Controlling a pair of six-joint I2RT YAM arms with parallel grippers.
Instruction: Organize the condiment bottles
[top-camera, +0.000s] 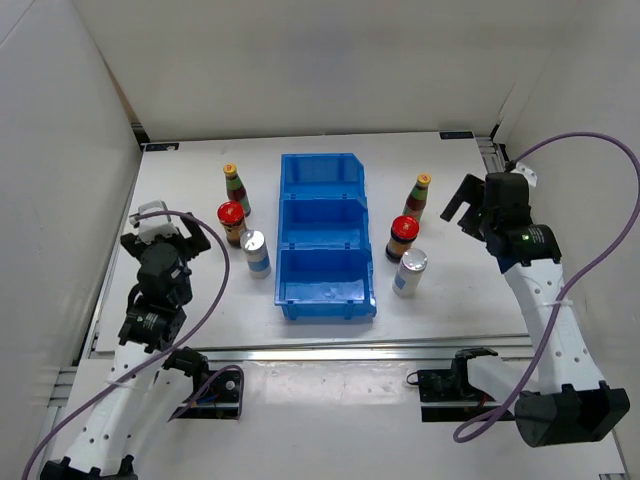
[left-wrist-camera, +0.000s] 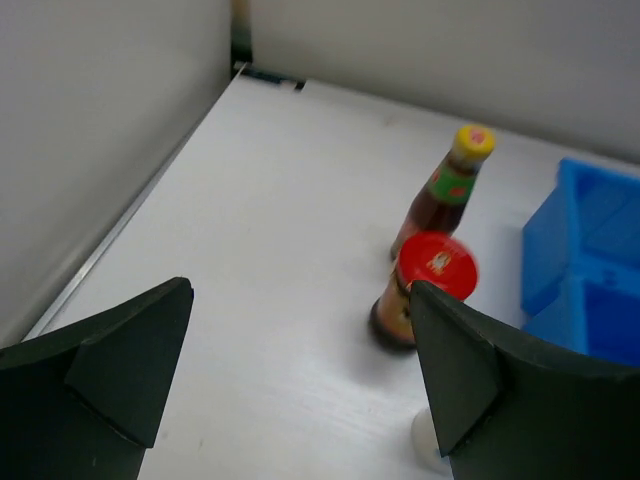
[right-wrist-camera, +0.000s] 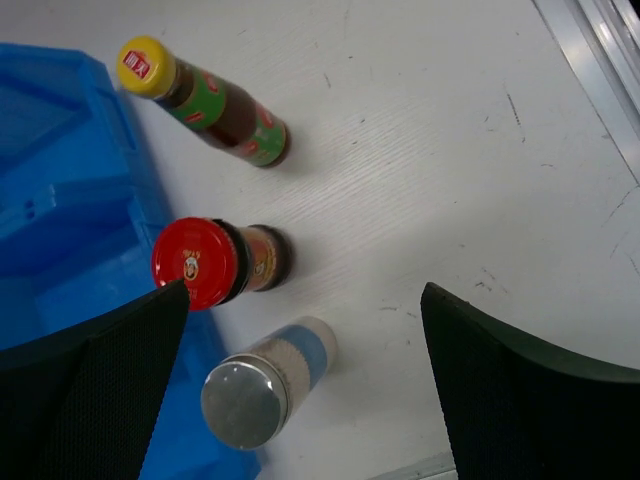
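Observation:
Three condiment bottles stand left of the blue bin (top-camera: 323, 235): a slim orange-capped bottle (top-camera: 235, 190), a red-lidded jar (top-camera: 231, 222) and a silver-capped shaker (top-camera: 256, 252). Right of the bin stand another slim bottle (top-camera: 419, 196), red-lidded jar (top-camera: 403, 238) and shaker (top-camera: 410, 272). My left gripper (top-camera: 188, 236) hangs open and holds nothing, left of its group; its wrist view shows the slim bottle (left-wrist-camera: 445, 190) and jar (left-wrist-camera: 425, 290) ahead to the right. My right gripper (top-camera: 462, 205) is open above and right of its group, looking down on the jar (right-wrist-camera: 215, 262) and shaker (right-wrist-camera: 265, 380).
The bin's three compartments hold nothing. White walls close in the table on the left, back and right. A metal rail (right-wrist-camera: 600, 40) runs along the table's right edge. The bin's wall (left-wrist-camera: 590, 260) shows at the right of the left wrist view.

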